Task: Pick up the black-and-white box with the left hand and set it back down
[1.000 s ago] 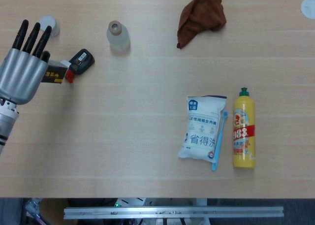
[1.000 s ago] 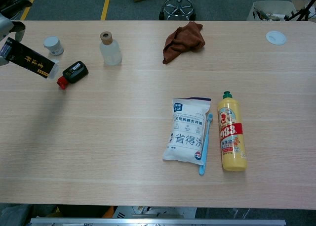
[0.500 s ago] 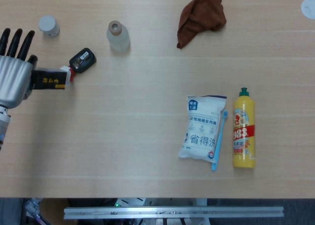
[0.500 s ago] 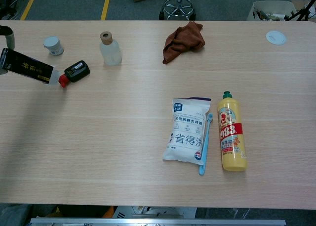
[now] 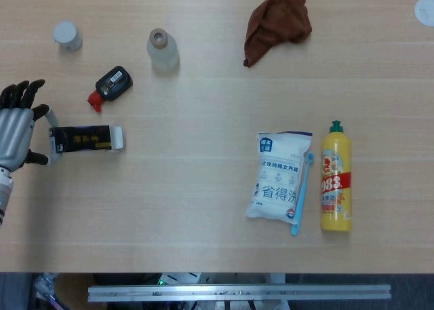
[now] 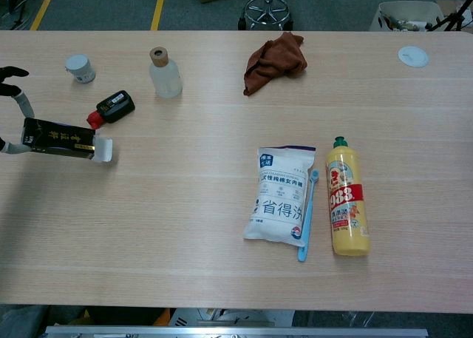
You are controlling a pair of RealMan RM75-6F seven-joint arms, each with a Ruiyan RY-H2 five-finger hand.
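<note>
The wooden table has a box held above it at left, a cloth far, and a pouch beside a yellow bottle at right.

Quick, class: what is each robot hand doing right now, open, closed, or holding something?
Left robot hand: grips one end of the black-and-white box.
Right robot hand: not in either view.

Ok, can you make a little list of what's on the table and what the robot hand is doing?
hand: left hand at the table's left edge, fingers around one end of the box
box: held above the table, white flap end pointing away from the hand
near box: small black bottle
middle back: clear bottle, brown cloth
right side: white bag, blue toothbrush, yellow bottle
</note>
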